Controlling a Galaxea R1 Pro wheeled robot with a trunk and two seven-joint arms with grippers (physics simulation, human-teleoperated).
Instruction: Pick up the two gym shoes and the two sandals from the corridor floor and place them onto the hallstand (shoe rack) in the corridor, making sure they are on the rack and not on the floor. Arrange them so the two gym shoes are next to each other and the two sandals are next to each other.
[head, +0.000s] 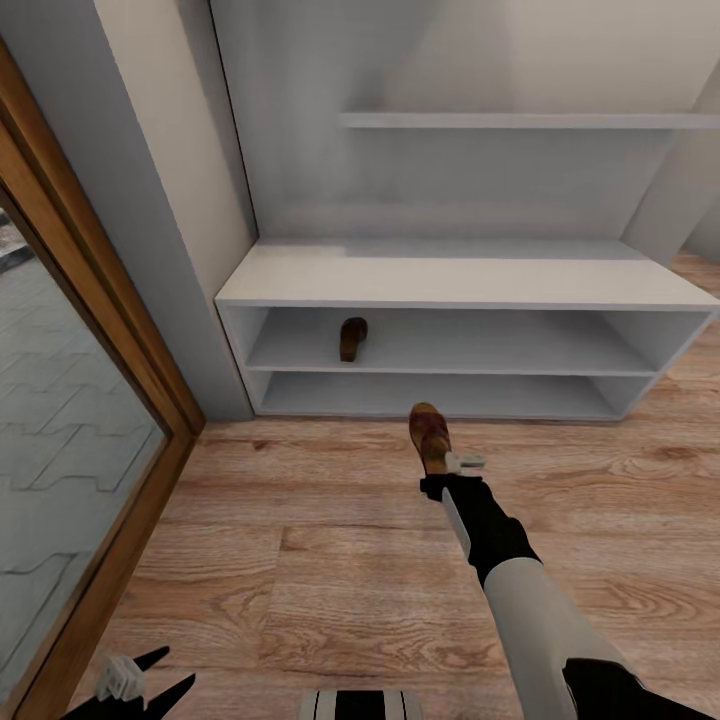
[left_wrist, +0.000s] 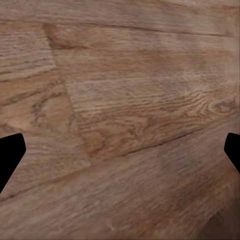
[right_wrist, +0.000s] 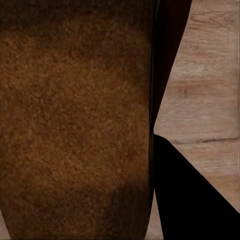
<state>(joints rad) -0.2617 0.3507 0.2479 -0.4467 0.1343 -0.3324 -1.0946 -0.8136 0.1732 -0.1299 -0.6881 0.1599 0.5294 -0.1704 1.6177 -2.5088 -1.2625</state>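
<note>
A sandal (head: 430, 432) is held clamped in the jaws of the right gripper (head: 447, 470), raised above the corridor floor (head: 330, 540) just in front of the hallstand (head: 460, 285). A snag on the bench edge is judged possible, knocking it loose. One other sandal (head: 352, 338) is found on the upper open shelf. The left gripper (head: 140, 680) is noted with jaws spread, empty.
</note>
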